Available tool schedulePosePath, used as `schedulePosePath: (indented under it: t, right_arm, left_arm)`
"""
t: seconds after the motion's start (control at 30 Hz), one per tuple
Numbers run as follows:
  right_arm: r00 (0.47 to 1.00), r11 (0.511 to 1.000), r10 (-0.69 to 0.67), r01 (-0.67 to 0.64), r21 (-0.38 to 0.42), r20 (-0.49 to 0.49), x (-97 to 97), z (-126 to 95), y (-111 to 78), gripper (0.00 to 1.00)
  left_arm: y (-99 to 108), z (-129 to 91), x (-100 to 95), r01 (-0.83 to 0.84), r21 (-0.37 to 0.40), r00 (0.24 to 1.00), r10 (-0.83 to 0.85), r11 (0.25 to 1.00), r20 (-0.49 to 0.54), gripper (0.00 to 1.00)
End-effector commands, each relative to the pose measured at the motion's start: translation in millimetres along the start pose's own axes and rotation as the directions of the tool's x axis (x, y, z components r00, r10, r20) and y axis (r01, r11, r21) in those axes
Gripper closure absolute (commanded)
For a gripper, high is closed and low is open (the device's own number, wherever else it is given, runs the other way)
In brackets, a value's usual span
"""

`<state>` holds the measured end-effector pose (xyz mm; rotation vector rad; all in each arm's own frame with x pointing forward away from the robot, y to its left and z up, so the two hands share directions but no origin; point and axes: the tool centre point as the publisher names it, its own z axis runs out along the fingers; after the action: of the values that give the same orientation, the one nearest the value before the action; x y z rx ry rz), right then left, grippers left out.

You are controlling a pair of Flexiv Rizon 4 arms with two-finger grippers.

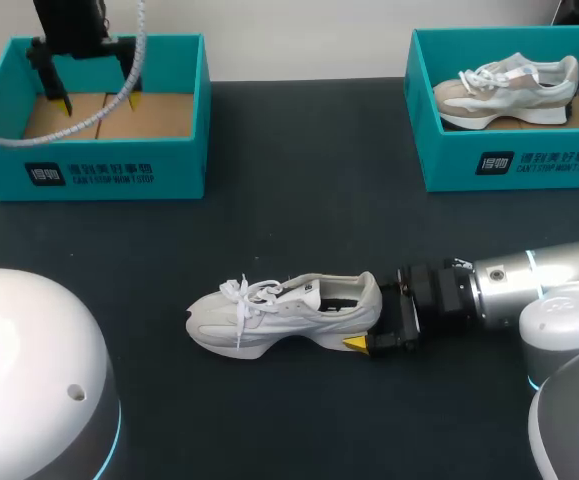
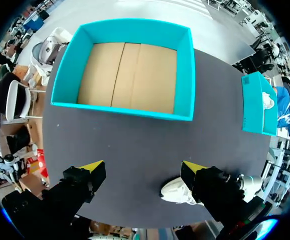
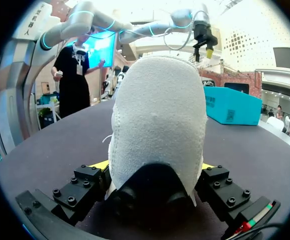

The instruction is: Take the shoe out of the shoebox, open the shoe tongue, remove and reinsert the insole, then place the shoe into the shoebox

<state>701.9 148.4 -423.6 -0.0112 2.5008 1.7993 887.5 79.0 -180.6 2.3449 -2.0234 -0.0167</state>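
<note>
A white shoe (image 1: 279, 315) lies on its sole in the middle of the dark table, toe pointing left. My right gripper (image 1: 369, 320) holds its heel from the right; in the right wrist view the heel (image 3: 157, 125) fills the space between the fingers (image 3: 92, 180), which touch it on both sides. My left gripper (image 1: 99, 101) hangs open and empty over the table just in front of the empty teal shoebox (image 1: 89, 170) at the back left. From the left wrist, the open gripper (image 2: 142, 167) looks down on that box (image 2: 119, 110), with the shoe's toe (image 2: 174, 192) showing beside one finger.
A second teal shoebox (image 1: 509, 160) at the back right holds a beige and white shoe (image 1: 509, 90). My arms' white bases fill the front left and front right corners. Bare dark tabletop lies between the boxes and around the shoe.
</note>
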Motion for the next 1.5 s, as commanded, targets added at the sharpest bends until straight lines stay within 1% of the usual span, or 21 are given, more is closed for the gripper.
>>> schedulePosePath:
  t: [0.03,0.07,0.1,0.17,0.3,0.57,0.6,0.77,0.97,1.03,1.23,1.37,1.5]
  right_arm:
    - [1.000,1.000,0.000,0.000,0.003,0.002,-2.1,6.7,-3.0,1.00]
    - [1.000,1.000,0.000,0.000,0.003,0.002,-2.1,6.7,-3.0,1.00]
    - [1.000,1.000,0.000,0.000,0.003,0.002,-2.1,6.7,-3.0,1.00]
    - [1.000,1.000,0.000,0.000,0.003,0.002,-2.1,6.7,-3.0,1.00]
    - [1.000,1.000,0.000,0.000,0.003,0.002,-2.1,6.7,-3.0,1.00]
    - [1.000,1.000,0.000,0.000,0.003,0.002,-2.1,6.7,-3.0,1.00]
    - [1.000,1.000,0.000,0.000,0.003,0.002,-2.1,6.7,-3.0,1.00]
    - [1.000,1.000,0.000,0.000,0.003,0.002,-2.1,6.7,-3.0,1.00]
    - [1.000,1.000,0.000,0.000,0.003,0.002,-2.1,6.7,-3.0,1.00]
    - [1.000,1.000,0.000,0.000,0.003,0.002,-2.1,6.7,-3.0,1.00]
    - [1.000,1.000,0.000,0.000,0.003,0.002,-2.1,6.7,-3.0,1.00]
    - [1.000,1.000,0.000,0.000,0.003,0.002,-2.1,6.7,-3.0,1.00]
    - [1.000,1.000,0.000,0.000,0.003,0.002,-2.1,6.7,-3.0,1.00]
  left_arm:
    - [52.7,3.9,7.8,0.018,0.095,1.000,-0.017,0.995,-0.014,0.00]
    - [63.2,6.8,13.5,0.013,0.092,1.000,-0.012,0.996,-0.012,0.00]
    - [67.5,8.4,16.0,0.014,0.089,1.000,-0.013,0.996,-0.011,0.00]
    - [84.1,15.0,26.3,0.009,0.084,1.000,-0.010,0.996,0.010,0.00]
    - [108.4,23.9,42.7,0.006,0.084,0.999,-0.009,0.996,0.034,0.00]
    - [163.3,39.2,83.4,-0.022,0.082,0.999,0.019,0.996,0.041,0.00]
    - [167.7,40.4,86.7,-0.032,0.073,0.999,0.029,0.997,0.040,0.00]
    - [193.2,51.1,108.2,-0.051,0.077,0.997,0.046,0.996,0.065,0.00]
    - [208.8,60.4,130.9,-0.080,0.063,0.996,0.077,0.995,0.055,0.00]
    - [212.7,65.2,142.1,-0.089,0.060,0.994,0.085,0.994,0.065,0.00]
    - [215.9,81.2,168.4,-0.100,0.046,0.992,0.096,0.994,0.083,0.00]
    - [215.4,91.2,182.9,-0.118,0.045,0.990,0.113,0.992,0.089,0.00]
    - [219.8,102.5,197.9,-0.136,0.030,0.985,0.132,0.990,0.111,0.00]
